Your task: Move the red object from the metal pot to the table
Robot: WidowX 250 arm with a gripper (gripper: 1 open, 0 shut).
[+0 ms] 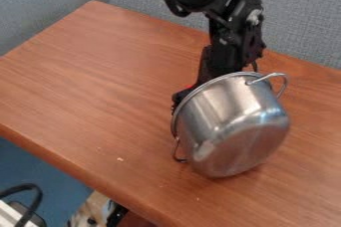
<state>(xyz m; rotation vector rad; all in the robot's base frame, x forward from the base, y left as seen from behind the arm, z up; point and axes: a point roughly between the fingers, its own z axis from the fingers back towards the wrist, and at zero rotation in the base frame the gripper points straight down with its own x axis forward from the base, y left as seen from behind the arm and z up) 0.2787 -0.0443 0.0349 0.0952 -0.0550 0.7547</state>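
Note:
The metal pot (233, 126) lies tipped on the table (94, 72), its shiny bottom turned toward the camera and its mouth facing away. A thin wire handle (273, 80) sticks up at its rim. My black gripper (224, 64) comes down right behind the pot's upper rim, pointing downward. Its fingertips are hidden by the pot, so I cannot tell whether they hold the rim or something inside. The red object is hidden from view.
The table's near edge (80, 176) runs diagonally across the lower left, with floor and cables (27, 206) below it. A grey-blue wall (306, 12) stands behind the arm. Bare wood stretches to the left of the pot.

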